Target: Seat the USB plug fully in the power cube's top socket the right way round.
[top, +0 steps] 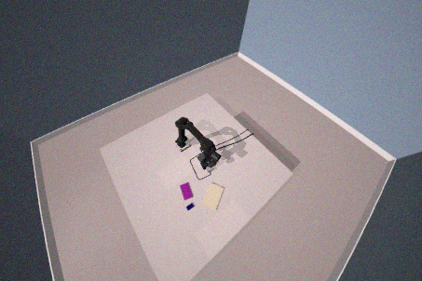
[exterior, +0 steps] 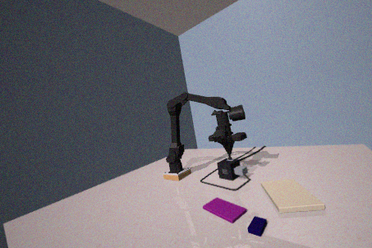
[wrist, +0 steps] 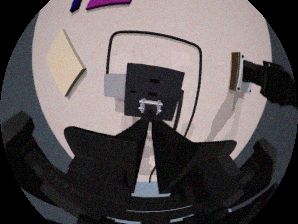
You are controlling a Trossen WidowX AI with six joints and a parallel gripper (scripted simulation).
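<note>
The black power cube stands on the table inside a loop of black cable, with a grey block on one side. My gripper points down at the cube's top and is shut on the USB plug. The plug's metallic part shows in the wrist view at the cube's top face, just ahead of the fingertips. How deep it sits in the socket and which way round it is, I cannot tell. In the top view the arm hides the cube.
A magenta block, a small dark blue block and a cream slab lie on the table in front of the cube. The black cable loops around the cube; two cables run toward the table's back edge.
</note>
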